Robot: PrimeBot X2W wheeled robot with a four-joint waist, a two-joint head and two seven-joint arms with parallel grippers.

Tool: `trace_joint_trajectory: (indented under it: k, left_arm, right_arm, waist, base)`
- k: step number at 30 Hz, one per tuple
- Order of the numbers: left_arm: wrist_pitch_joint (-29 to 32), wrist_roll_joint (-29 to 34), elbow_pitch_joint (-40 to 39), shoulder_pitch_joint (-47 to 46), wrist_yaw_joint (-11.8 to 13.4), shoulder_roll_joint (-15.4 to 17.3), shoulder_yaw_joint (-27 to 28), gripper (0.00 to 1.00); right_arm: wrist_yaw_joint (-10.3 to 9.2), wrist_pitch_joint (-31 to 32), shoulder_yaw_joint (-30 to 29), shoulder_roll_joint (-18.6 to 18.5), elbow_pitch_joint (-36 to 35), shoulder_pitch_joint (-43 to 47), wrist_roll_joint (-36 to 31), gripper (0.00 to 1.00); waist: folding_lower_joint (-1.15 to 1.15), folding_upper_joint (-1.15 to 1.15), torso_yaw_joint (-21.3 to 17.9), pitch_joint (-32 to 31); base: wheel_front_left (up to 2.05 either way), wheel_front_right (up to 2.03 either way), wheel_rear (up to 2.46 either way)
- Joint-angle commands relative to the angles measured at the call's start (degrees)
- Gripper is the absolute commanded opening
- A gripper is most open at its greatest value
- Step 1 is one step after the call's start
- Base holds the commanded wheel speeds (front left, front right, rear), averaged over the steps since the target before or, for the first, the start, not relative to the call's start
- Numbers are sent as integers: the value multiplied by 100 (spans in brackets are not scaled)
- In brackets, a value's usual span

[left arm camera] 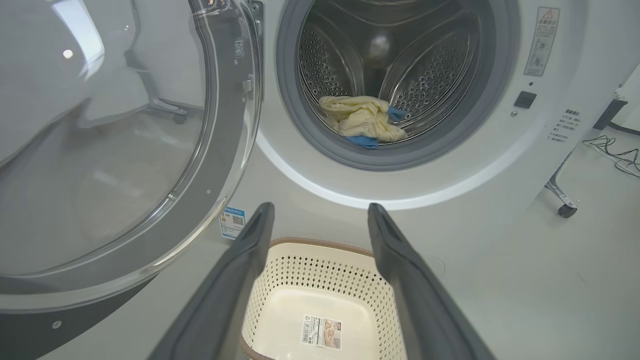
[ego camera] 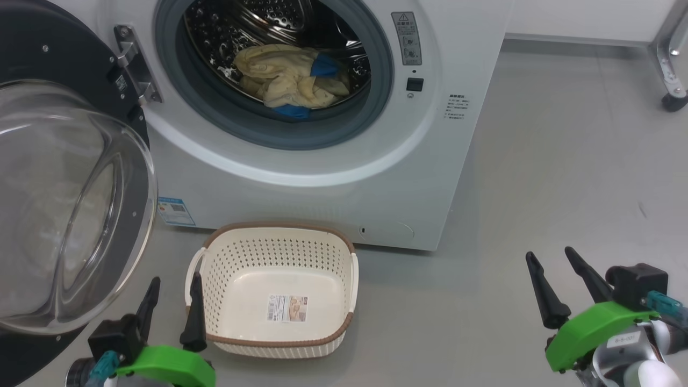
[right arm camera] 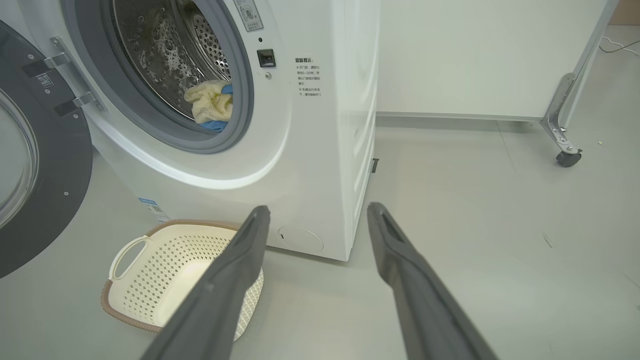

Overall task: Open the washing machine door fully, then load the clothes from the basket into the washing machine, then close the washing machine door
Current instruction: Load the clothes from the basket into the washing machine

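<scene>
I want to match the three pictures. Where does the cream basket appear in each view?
Head view: basket, lower centre, before the washing machine.
Left wrist view: bottom centre, cut by the lower edge.
Right wrist view: lower left, on the floor.
Shared landmark: the clothes in the drum.

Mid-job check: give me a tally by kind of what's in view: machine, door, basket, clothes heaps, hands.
Washing machine: 1
Door, open: 1
Basket, empty: 1
Heap of clothes, in the drum: 1
Hands, left hand and right hand, both open: 2
Total: 6
</scene>
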Motion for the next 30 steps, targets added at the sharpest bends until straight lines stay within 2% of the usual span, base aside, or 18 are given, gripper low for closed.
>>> trace_joint_trajectory:
  k: [1,22,30]
  left_arm:
    - [-34,11,-281,-62,50,175,268,100]
    - [83,57,-767,219,223,366,212,100]
    - [208,83,-812,12,162,413,92,100]
  right_arm:
    - [-1,38,106,-74,-240,-77,-43,100]
    - [-1,84,137,-74,-384,-20,-9,100]
    - [-1,78,218,-74,-431,-117,8,100]
  waist:
    - [1,0,17,-97]
    - [1,0,21,-63]
    - [1,0,-68,156]
  base:
    - [0,0,0]
    - [0,0,0]
    - [0,0,0]
